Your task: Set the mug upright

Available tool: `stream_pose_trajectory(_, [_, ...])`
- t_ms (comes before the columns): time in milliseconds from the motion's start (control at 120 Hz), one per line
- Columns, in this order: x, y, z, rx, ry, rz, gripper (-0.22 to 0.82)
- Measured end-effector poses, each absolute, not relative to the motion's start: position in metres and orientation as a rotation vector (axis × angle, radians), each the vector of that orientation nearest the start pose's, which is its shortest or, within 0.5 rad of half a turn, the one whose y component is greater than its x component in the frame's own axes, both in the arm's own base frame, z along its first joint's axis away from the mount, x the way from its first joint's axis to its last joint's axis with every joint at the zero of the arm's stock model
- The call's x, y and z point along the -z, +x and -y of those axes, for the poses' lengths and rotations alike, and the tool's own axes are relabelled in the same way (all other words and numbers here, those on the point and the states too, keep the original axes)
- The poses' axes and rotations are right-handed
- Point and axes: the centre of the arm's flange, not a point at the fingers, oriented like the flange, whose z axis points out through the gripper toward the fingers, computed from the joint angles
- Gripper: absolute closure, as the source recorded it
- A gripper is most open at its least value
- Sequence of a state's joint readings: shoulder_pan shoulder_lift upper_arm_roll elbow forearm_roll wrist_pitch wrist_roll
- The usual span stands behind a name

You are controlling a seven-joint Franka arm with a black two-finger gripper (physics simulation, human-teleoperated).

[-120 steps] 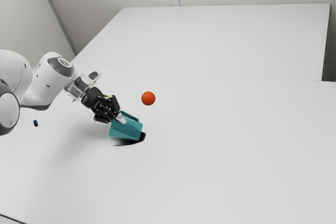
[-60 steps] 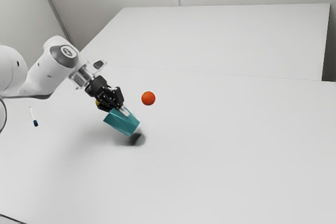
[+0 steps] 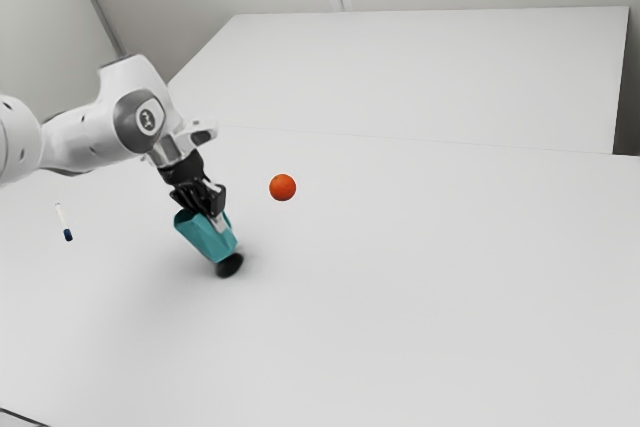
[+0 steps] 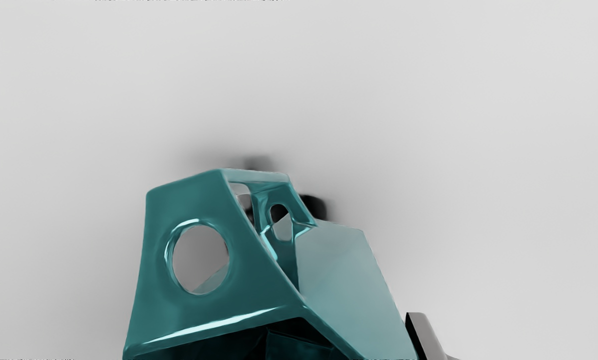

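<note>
The teal mug [image 3: 208,237] hangs tilted from my gripper [image 3: 213,209], its mouth toward the exterior view's upper left and its base lower, toward the right. A dark shadow lies beneath the base; whether the lowest edge touches the table I cannot tell. In the wrist view, the mug [image 4: 339,270] shows a handle pierced with round holes and part of its dark mouth. One fingertip of my gripper [image 4: 423,336] stands against the mug's outer wall there, while the mug hides the other. The gripper is shut on it.
An orange ball [image 3: 282,187] rests on the white table [image 3: 420,277], a short way to the exterior view's right of the gripper. Near the arm, at the left, lies a small white and blue stick [image 3: 65,224].
My hand has swung to a steeper angle and moved toward the exterior view's left, carrying the mug. The mug has risen from lying nearly flat and tipped its base downward. The ball has stayed put.
</note>
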State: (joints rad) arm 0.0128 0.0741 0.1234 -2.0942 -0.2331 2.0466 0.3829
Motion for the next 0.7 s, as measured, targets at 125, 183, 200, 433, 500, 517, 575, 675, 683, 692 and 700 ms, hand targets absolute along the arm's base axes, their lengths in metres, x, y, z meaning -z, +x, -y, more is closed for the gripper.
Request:
stream_pose_trajectory(125, [-0.380, 0.540, -0.061, -0.059, -3.268, -0.229, 0.78])
stream_pose_trajectory(183, [-0.380, 0.541, -0.064, -0.043, -3.242, -0.226, 0.78])
stream_pose_trajectory(200, [-0.380, 0.541, -0.064, -0.040, -3.235, -0.225, 0.78])
stream_pose_trajectory(433, [-0.373, 0.542, -0.069, -0.046, -3.146, -0.218, 0.78])
stream_pose_trajectory(500, [-0.369, 0.543, -0.066, -0.057, -3.126, -0.227, 0.78])
stream_pose_trajectory(517, [-0.368, 0.543, -0.065, -0.060, -3.123, -0.228, 0.78])
stream_pose_trajectory(575, [-0.362, 0.544, -0.063, -0.077, -3.114, -0.226, 0.78])
stream_pose_trajectory(675, [-0.351, 0.546, -0.068, -0.108, -3.095, -0.211, 0.78])
stream_pose_trajectory(683, [-0.350, 0.546, -0.069, -0.109, -3.092, -0.211, 0.78])
stream_pose_trajectory(692, [-0.350, 0.546, -0.069, -0.110, -3.090, -0.211, 0.78])
stream_pose_trajectory(700, [-0.350, 0.546, -0.069, -0.111, -3.088, -0.211, 0.78])
